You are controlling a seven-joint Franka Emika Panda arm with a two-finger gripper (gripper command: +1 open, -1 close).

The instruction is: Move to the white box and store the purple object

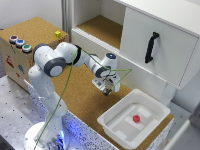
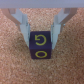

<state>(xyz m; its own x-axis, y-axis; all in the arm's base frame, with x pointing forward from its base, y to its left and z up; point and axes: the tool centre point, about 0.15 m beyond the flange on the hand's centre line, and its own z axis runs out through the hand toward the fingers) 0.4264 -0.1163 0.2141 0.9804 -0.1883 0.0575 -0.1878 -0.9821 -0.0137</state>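
Note:
The white box (image 1: 116,126) is a shallow white bin at the cork table's near right corner in the exterior view, with a small red object (image 1: 136,118) inside. My gripper (image 1: 106,91) hangs over the cork surface just to the exterior view's left of the box. In the wrist view the gripper (image 2: 42,46) is shut on a dark purple cube (image 2: 41,46) with yellow letters, one finger (image 2: 23,25) on each side, held over the cork. The cube is too small to make out in the exterior view.
A large white cabinet (image 1: 155,42) with a black handle (image 1: 151,46) stands behind the box, its door open. A cork box with coloured buttons (image 1: 20,44) and a small yellow cube (image 1: 58,34) sit at the exterior view's left. A green cable runs along the arm.

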